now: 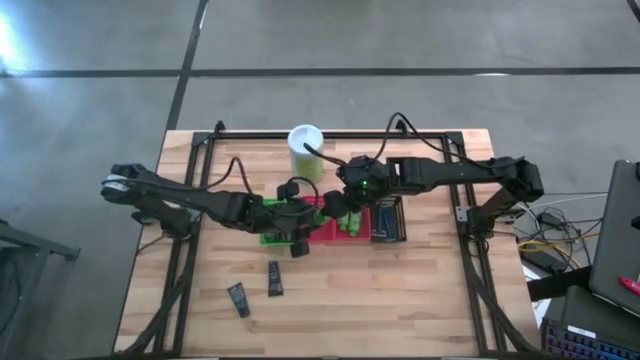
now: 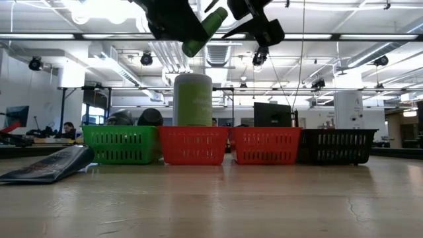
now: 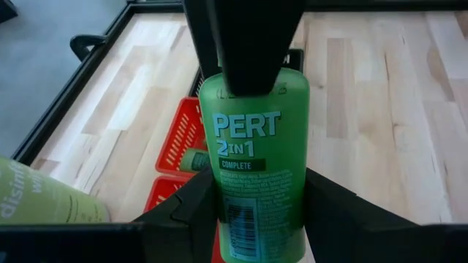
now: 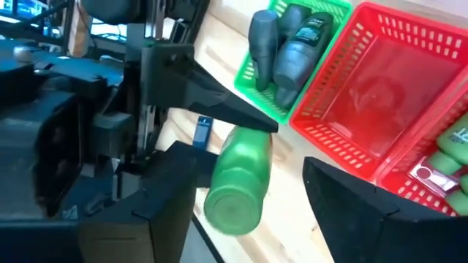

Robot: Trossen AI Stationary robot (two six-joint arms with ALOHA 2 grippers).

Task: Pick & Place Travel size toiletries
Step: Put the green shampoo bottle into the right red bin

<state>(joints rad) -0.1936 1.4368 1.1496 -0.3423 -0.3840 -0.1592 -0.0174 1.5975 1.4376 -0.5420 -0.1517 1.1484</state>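
A bright green "PERT 2 in 1" tube hangs in the air between both grippers, above the row of mesh baskets; it shows tilted in the low view. My left gripper is shut on it. My right gripper is open, one finger on either side of the tube's free end; whether it touches, I cannot tell. Grey tubes lie in the green basket, green tubes in a red one. Two dark tubes lie flat on the table. My left gripper pinches the green tube between its two fingers at the barcode end, below the label. The tube is lifted clear of table and baskets, tilted, its other end reaching out past the fingers toward my right gripper.
The large white-and-green canister stands behind the baskets. The green, two red and a dark basket form a row at mid-table. One red basket shows a bare bottom. Bare wood lies at the table's near side.
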